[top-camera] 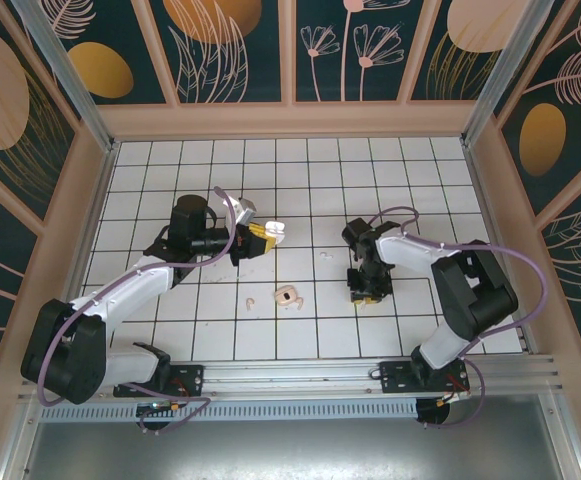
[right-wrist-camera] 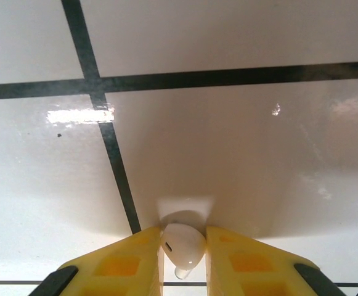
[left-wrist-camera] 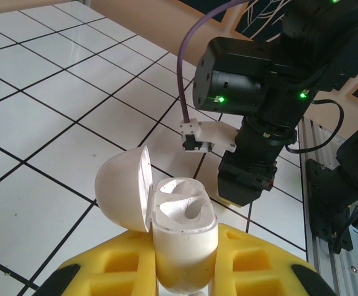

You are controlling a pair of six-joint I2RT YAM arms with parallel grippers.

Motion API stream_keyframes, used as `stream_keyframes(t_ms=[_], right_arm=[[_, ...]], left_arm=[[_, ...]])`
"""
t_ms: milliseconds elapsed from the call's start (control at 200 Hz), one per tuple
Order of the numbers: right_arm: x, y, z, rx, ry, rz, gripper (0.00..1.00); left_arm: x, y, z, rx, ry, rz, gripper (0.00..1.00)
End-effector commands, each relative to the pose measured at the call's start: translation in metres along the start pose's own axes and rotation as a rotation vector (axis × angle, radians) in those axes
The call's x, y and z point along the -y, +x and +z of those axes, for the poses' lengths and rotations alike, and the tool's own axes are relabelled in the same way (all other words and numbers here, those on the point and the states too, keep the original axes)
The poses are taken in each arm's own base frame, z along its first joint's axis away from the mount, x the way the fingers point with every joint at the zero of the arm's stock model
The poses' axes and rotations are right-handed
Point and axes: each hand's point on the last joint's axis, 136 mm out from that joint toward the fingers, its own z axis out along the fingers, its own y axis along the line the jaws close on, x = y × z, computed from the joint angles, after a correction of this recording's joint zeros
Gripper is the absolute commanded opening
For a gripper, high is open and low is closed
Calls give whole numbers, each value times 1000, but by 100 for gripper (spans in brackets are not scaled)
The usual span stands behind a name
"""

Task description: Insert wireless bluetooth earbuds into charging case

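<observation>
My left gripper (top-camera: 257, 240) (left-wrist-camera: 185, 253) is shut on the white charging case (top-camera: 273, 231) (left-wrist-camera: 185, 231) and holds it upright above the tiles. The case's lid (left-wrist-camera: 122, 192) is flipped open to the left and both sockets are empty. My right gripper (top-camera: 368, 296) (right-wrist-camera: 183, 239) points straight down at a white tile, its yellow fingers (right-wrist-camera: 129, 259) shut on a small white earbud (right-wrist-camera: 183, 245) right at the floor. Another tiny whitish earbud (top-camera: 325, 256) lies on the tiles between the two arms.
A pale pink curved piece (top-camera: 251, 300) and a larger pinkish clump (top-camera: 288, 296) lie on the tiles in front of the left gripper. The right arm (left-wrist-camera: 259, 92) stands close beyond the case. Wooden walls (top-camera: 290, 118) ring the tiled floor.
</observation>
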Motion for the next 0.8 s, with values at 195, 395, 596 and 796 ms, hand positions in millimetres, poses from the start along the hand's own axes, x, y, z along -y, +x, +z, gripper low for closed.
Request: stream_keyframes(t_ms=[195,395,596,796], right_arm=[[-28,-42,-39,315,-136,-48,22],[-74,-78,-105,616,-323,-190,22],[-119,-86,-174,885,-402,-398,23],[-148,-75,-226,1072,-480,-519,22]], left_arm=[[-5,-5,7,69,11,18,12],[6,-4,5,134,73,90,13],[10,-3,3,188,84,194,13],[9,0,5,188,83,232,13]])
